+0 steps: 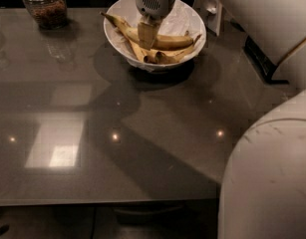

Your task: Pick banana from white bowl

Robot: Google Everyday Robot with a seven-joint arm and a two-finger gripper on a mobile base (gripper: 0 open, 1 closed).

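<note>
Nearest: the robot's white shell (pixel 272 183) fills the lower right, and the arm (pixel 262 19) runs up the right side to the far end. The dark glossy tabletop (pixel 142 148) lies between that and the work. It shows only light glare.

The white bowl (pixel 111 40) sits far-middle on the tabletop. The banana (pixel 172 42) is inside it, lying roughly crosswise, right of centre, against the crinkled lining (pixel 185 19). A thin long banana (pixel 120 25) pokes over the left rim. The smaller joined bananas (pixel 165 59) sit at the near wall, apparently touching the target from below.

The tool (pixel 146 40) hangs wrist-down over the bowl's middle. Its tip is at the target's left end, about where that meets the thin one. I can't tell how far open it is or whether it has hold of anything, because the tip blends into the fruit.

My read is lift phase, with the banana not yet out of the bowl. To do it well:
- Lift straight up until clear of the rim, then translate. A sideways pull could shove the bowl.
- Watch that the neighbours don't ride up with it.

Far left there's a glass jar (pixel 44 6), well apart and not a factor.
</note>
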